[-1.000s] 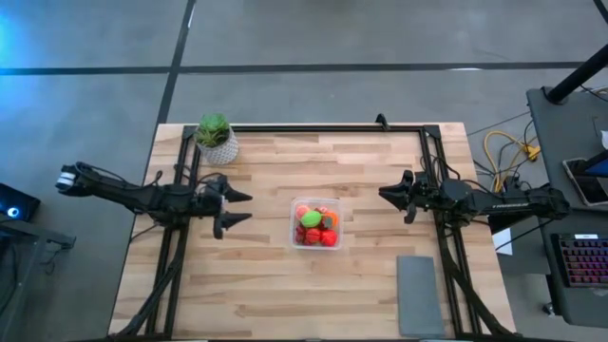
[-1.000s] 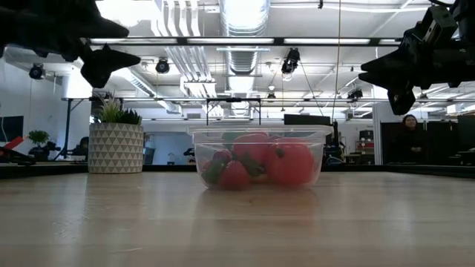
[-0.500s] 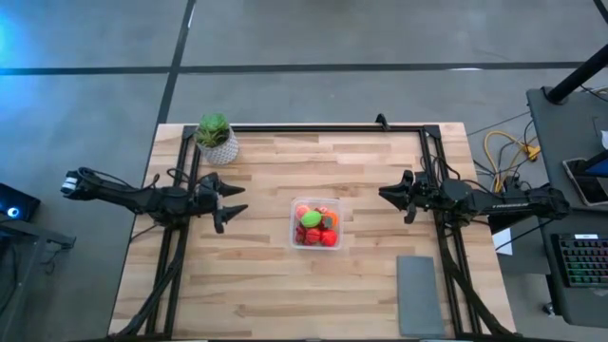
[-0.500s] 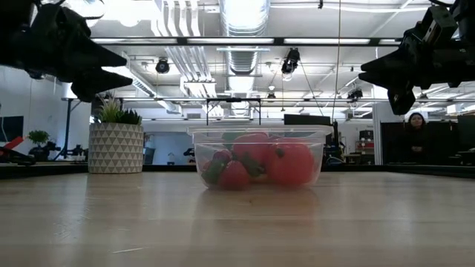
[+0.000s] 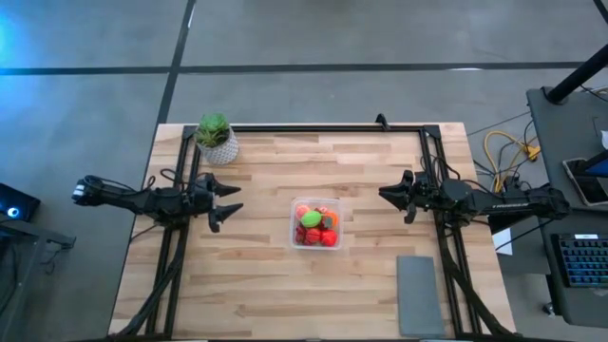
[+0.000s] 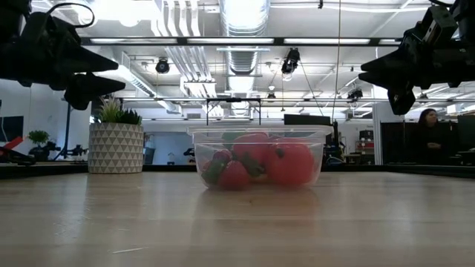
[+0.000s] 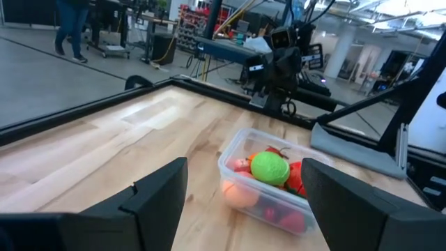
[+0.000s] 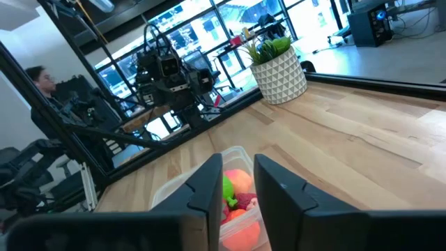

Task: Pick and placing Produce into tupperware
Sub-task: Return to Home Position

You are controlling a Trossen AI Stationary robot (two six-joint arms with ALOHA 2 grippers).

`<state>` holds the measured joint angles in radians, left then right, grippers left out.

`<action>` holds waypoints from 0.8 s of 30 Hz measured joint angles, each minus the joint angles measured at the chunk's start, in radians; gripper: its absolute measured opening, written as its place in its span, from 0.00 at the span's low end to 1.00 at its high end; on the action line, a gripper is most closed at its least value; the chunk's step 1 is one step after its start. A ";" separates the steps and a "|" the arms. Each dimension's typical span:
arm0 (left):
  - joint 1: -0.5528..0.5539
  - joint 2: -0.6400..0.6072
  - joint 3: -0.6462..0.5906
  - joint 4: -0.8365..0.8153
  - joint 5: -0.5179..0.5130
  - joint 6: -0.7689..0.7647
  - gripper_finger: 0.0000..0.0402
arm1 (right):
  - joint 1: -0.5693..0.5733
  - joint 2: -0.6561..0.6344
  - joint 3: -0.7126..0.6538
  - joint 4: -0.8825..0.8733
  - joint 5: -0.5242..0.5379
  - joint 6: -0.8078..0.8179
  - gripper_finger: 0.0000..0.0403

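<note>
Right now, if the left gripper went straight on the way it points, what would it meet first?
The left gripper hangs above the tupperware rim, so it likely clears it and meets the facing right gripper first; depth is uncertain.

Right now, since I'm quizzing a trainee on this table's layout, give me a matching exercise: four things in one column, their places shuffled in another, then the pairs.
1. potted plant
2. tupperware
3. grey pad
4. left gripper

A. middle of the table, holding the produce
B. raised over the left side, open
C. left rear corner
D. right front edge, lying flat

Pairs: 1-C, 2-A, 3-D, 4-B.
</note>
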<state>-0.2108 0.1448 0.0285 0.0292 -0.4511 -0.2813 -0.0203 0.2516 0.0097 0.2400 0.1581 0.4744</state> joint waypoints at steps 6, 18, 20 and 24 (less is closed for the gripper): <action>0.000 -0.019 -0.001 -0.002 0.000 0.000 0.66 | 0.000 0.000 0.000 0.000 0.000 0.000 0.17; 0.000 0.017 -0.001 -0.002 0.001 0.001 0.66 | 0.000 0.000 0.000 0.000 0.000 0.000 0.20; 0.000 0.024 -0.001 -0.002 0.001 0.000 0.66 | 0.000 0.000 0.000 0.000 0.000 0.000 0.20; 0.000 0.035 -0.001 -0.001 0.001 0.001 0.66 | 0.000 0.000 0.000 0.000 0.000 0.000 0.19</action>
<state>-0.2108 0.1797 0.0277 0.0284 -0.4503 -0.2806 -0.0204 0.2516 0.0097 0.2398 0.1581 0.4744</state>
